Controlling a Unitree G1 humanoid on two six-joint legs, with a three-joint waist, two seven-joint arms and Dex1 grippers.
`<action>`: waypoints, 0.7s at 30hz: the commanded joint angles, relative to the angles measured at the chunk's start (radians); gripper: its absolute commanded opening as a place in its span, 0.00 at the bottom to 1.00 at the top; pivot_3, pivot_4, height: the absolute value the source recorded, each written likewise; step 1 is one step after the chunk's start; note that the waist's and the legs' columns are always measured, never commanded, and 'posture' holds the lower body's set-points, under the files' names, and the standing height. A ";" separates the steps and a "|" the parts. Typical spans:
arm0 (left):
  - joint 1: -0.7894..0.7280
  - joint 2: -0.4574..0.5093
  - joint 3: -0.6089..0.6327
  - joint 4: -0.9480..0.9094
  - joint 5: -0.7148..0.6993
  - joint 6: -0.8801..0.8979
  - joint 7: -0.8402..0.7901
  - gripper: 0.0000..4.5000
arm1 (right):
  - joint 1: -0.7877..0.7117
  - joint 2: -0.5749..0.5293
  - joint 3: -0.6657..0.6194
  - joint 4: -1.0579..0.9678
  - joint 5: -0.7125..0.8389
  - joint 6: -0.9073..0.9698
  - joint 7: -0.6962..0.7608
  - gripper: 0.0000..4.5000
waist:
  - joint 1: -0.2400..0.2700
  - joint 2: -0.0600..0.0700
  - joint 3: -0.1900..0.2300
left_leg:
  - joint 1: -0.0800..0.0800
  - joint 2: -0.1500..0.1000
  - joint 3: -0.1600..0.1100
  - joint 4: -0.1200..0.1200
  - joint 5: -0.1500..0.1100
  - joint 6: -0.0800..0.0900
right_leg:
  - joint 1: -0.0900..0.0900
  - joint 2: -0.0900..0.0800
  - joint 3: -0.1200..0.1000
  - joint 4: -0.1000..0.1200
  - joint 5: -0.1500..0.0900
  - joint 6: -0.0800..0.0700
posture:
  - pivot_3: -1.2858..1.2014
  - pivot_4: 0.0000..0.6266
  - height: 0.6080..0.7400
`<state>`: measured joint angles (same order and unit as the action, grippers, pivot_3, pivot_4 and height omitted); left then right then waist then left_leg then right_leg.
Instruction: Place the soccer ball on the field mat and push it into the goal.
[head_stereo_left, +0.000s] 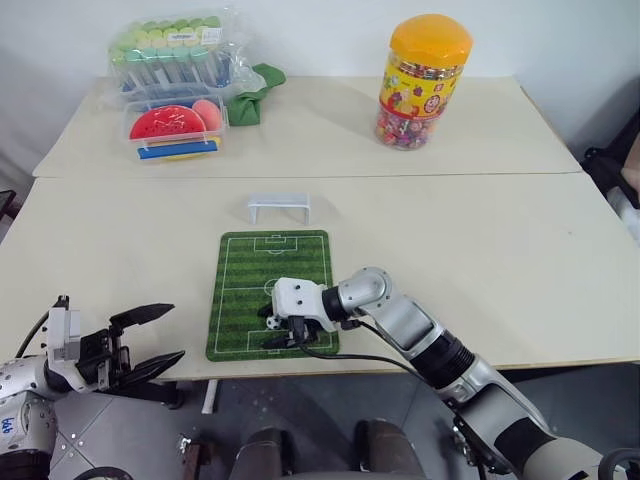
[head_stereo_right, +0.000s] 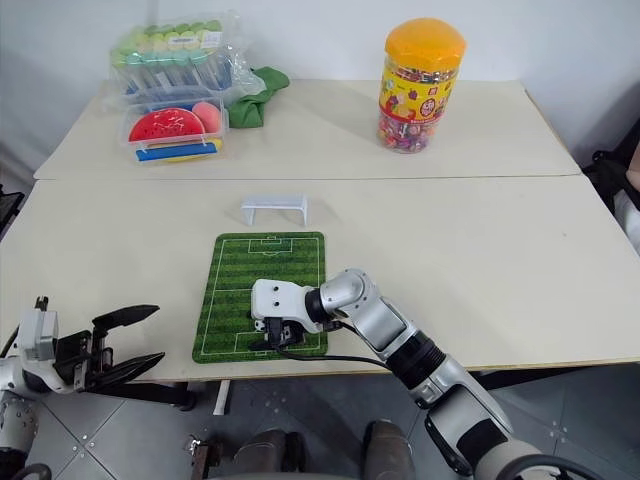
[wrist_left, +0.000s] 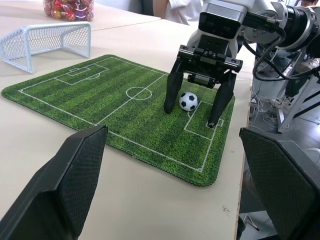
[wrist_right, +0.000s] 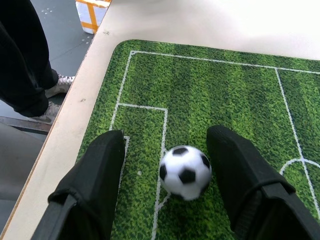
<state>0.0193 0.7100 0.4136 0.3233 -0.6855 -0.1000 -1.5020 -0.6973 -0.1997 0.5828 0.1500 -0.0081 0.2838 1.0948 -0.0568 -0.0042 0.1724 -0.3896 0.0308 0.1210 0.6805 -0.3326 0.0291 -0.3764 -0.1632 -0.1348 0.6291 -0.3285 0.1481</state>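
— Head views first: we see the right gripper (head_stereo_left: 283, 331) low over the near end of the field mat (head_stereo_left: 296, 263), and the soccer ball (head_stereo_left: 272, 323) sits on the mat between its fingers. The goal (head_stereo_left: 279, 206) stands just past the mat's far edge.

— Left wrist view: our fingers stand apart with a gap on either side of the ball (released, we judge). The left gripper (head_stereo_left: 142, 342) hangs wide and empty off the table's near edge.

— Right wrist view: the ball rests on the penalty-box line, touching neither pad as far as we can tell.

— So placing looks done. Next we need a straight push up the mat toward the goal mouth.
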 joint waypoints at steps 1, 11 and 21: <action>-0.010 0.008 0.004 -0.003 -0.009 -0.016 -0.078 1.00 | -0.004 0.006 -0.006 -0.022 0.005 -0.007 0.003 0.63 | 0.000 0.000 0.000 | 0.000 0.000 0.000 0.000 0.000 0.000 | 0.000 0.000 0.000 0.000 0.000 0.000 | 0.52 0.24 1.00; -0.031 0.007 -0.006 0.012 -0.004 -0.024 -0.084 1.00 | -0.055 0.012 -0.052 -0.109 0.024 0.030 -0.015 0.63 | 0.000 0.000 0.000 | 0.000 0.000 0.000 0.000 0.000 0.000 | 0.000 0.000 0.000 0.000 0.000 0.000 | 0.52 0.24 1.00; -0.028 0.013 -0.011 0.010 -0.016 -0.009 -0.101 1.00 | 0.011 -0.055 -0.036 -0.358 0.054 0.178 -0.005 0.27 | 0.002 0.000 0.000 | 0.000 0.000 0.000 -0.001 0.000 0.000 | 0.000 0.000 0.000 0.000 0.000 0.000 | 0.52 0.24 1.00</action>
<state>-0.0204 0.7100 0.3977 0.3466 -0.6836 -0.1102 -1.5021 -0.7044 -0.2451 0.5437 -0.1286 0.0155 0.4379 1.0753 -0.0550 -0.0043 0.1725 -0.3899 0.0307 0.1206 0.6800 -0.3333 0.0290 -0.3766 -0.1633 -0.1350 0.6287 -0.3285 0.1481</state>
